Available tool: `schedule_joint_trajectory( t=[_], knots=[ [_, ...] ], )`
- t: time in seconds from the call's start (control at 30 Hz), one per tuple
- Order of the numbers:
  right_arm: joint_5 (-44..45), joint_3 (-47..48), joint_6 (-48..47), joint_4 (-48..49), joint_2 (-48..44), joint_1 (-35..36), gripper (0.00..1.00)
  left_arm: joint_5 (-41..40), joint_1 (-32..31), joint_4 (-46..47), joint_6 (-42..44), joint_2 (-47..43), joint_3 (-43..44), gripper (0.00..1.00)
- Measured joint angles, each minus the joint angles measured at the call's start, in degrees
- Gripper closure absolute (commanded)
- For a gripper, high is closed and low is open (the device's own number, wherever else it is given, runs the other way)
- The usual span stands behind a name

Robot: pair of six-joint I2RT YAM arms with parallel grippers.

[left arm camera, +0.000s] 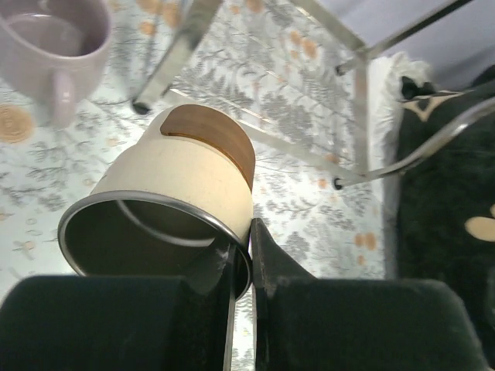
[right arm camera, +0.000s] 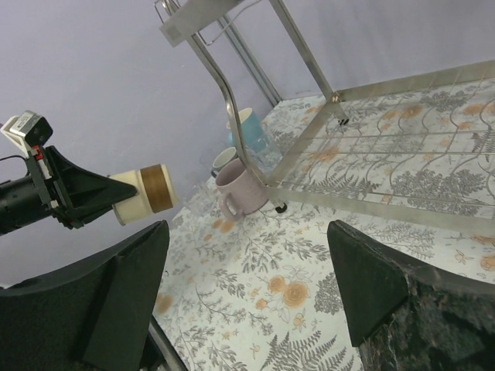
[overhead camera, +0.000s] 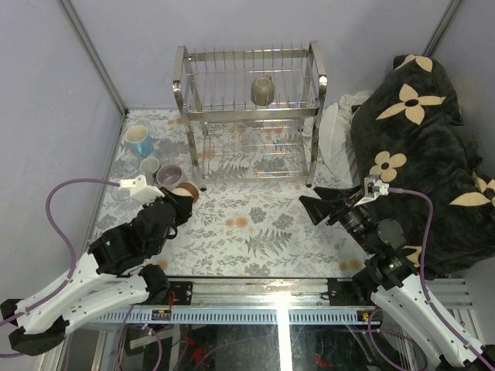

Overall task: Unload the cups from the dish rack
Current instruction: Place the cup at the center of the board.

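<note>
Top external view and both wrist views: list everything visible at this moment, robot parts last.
dish rack: one, chrome, two tiers, far centre of the table
olive-grey mug: one, on the rack's upper tier
light blue mug: one, on the table left of the rack
grey-blue cup: one, just nearer than the blue mug
pale lilac mug: one, beside the grey-blue cup
brown-and-cream cup: one, tipped on its side, held by its rim
table: one, fern-and-flower print
blanket: one, black with cream flowers, right side
white cloth: one, between rack and blanket
left gripper: shut on the cup's rim
right gripper: open, empty
</note>
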Motion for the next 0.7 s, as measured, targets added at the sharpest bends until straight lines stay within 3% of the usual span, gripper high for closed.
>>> schedule_joint_trajectory(
  t=[0.17, 0.3, 0.4, 0.57, 0.7],
  knots=[
    [0.24, -1.27, -1.11, -1.27, -0.94, 0.00, 0.10, -1.73, 0.37, -4.68, -0.87, 1.42, -1.46, 1.00],
    [0.26, -1.42, -1.46, -1.75, -1.01, 0.00, 0.10, -0.24, 3.39, -4.28, 0.31, 8.44, -1.64, 1.00],
    [0.28, -1.44, -1.53, -2.43, -1.25, 0.00, 0.10, 4.94, 11.10, -2.32, 3.15, 12.92, -2.34, 1.00],
    [0.35, -1.79, -1.60, -3.06, -2.32, 0.00, 0.09, 13.77, 27.69, 0.11, 8.33, 13.03, -3.41, 1.00],
    [0.66, -1.81, -1.57, -3.04, -2.36, 0.00, 0.09, 17.14, 33.75, 0.76, 11.74, 13.99, -2.69, 1.00]
  ],
)
